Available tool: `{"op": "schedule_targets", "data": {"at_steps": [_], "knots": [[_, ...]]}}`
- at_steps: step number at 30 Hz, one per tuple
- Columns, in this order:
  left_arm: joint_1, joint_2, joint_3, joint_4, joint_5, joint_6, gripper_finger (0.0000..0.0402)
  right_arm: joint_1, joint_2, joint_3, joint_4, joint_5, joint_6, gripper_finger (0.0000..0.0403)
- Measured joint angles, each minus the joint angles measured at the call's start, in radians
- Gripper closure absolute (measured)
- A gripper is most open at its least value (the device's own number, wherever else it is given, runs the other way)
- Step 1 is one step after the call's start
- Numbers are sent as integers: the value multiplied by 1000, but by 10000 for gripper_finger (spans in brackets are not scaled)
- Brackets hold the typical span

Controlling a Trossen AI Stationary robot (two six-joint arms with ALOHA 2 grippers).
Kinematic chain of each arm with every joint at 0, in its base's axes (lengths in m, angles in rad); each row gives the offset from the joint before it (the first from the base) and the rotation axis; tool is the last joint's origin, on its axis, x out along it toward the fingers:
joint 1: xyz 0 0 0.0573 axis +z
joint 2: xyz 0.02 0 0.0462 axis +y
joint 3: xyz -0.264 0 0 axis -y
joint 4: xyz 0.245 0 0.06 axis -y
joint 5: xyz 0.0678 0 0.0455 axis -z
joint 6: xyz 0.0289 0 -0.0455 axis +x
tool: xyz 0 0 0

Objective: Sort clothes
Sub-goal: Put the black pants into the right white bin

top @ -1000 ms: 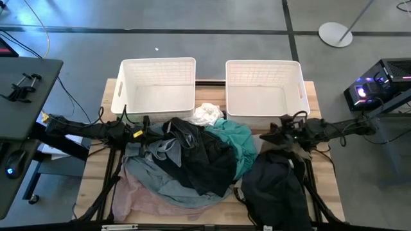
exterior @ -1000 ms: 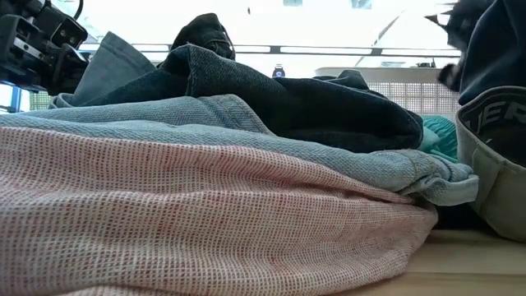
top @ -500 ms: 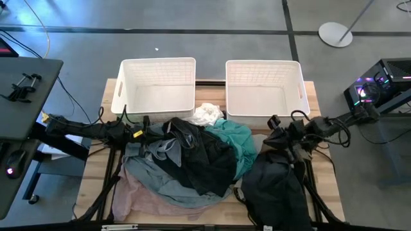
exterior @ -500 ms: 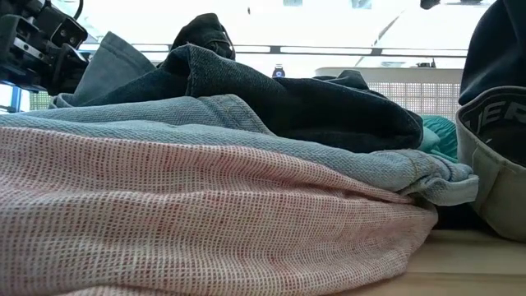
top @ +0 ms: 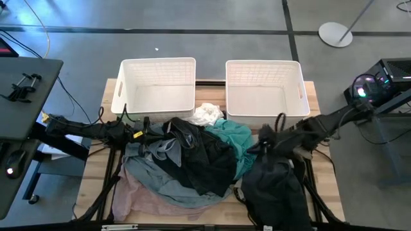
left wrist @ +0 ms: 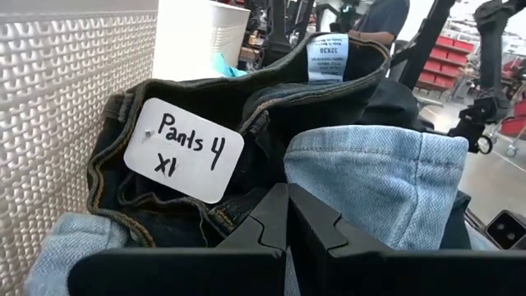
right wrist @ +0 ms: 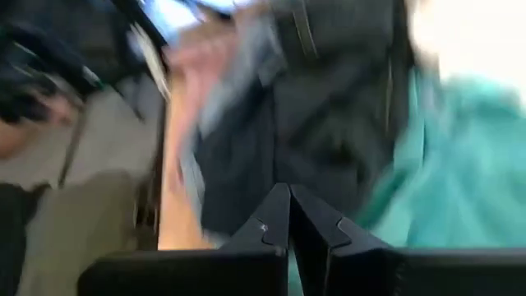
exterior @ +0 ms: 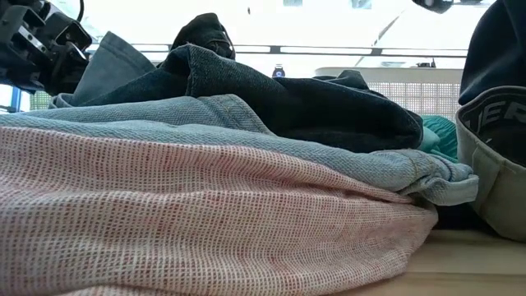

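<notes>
**Right arm swings in over the laundry heap**

Reaching further toward the middle of the desk than a second ago, the right pincer (top: pixel 264 138) now hangs just in front of the right basket (top: pixel 263 90), its fingers clenched together on nothing that can be seen. The left pincer (top: pixel 149 128), also clenched and empty, has not shifted from its post at the left edge of the pile, nosing into dark jeans that carry a handwritten tag (left wrist: pixel 184 150).

The clothes (top: pixel 186 160) lie heaped across the front half of the desk (top: pixel 96 163): pale pink at the bottom, light denim over it, black and teal on top, a white piece by the baskets. A separate black garment (top: pixel 276 186) sits at the front right corner. The left basket (top: pixel 156 86) stands empty at the back edge.

The teal piece (top: pixel 236 138) lies immediately to the left of the right pincer, making that arm the nearer one for it.
</notes>
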Motion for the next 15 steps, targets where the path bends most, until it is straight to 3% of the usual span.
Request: {"op": "schedule_targets", "data": {"at_steps": [6, 11, 15], "knots": [[0, 0, 0, 0, 0, 0, 401, 56, 191, 192, -283, -163, 295, 357], [0, 0, 0, 0, 0, -7, 401, 113, 294, 285, -383, -316, 510, 275], [0, 0, 0, 0, 0, -6, 401, 169, 345, 314, -463, -367, 630, 203]]}}
